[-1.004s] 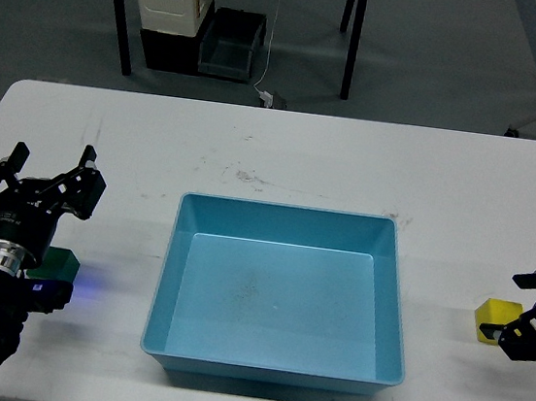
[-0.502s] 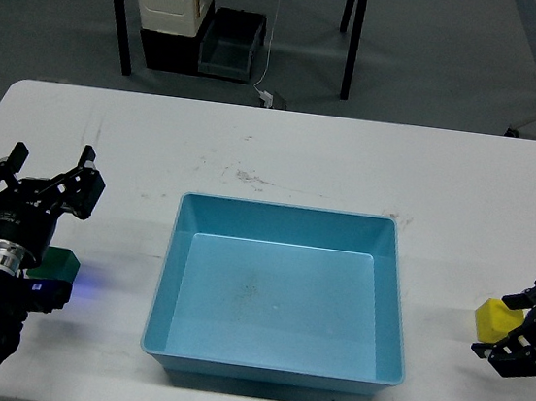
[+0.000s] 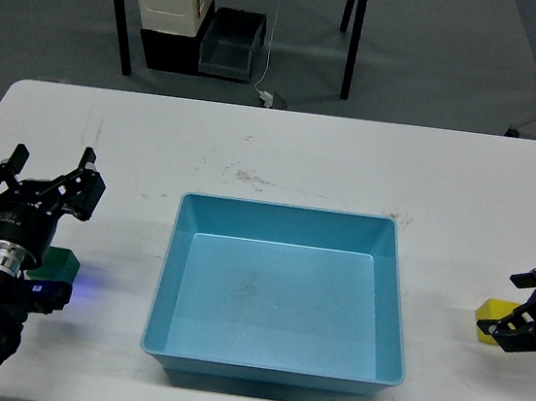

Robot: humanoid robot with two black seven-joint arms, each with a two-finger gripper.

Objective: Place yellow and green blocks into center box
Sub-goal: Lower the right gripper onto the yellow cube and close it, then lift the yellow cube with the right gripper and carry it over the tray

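The yellow block [image 3: 491, 315] lies flat on the white table at the far right. My right gripper [image 3: 520, 311] is at the block's right side, its two dark fingers spread, one above and one below the block's right edge. The green block [image 3: 64, 261] lies at the far left, partly hidden behind my left arm. My left gripper [image 3: 41, 181] is open and empty, just above and behind the green block. The blue center box [image 3: 164, 276] stands empty in the middle of the table.
The table's front edge runs close below the box and both arms. A blue light glows on the table beside my left arm [image 3: 81, 287]. Beyond the table's far edge stand table legs and stacked bins [image 3: 201, 26] on the floor.
The yellow block, tilted half a second ago, lies flat again in about the same place. My right gripper has moved a little. The left arm has not moved.
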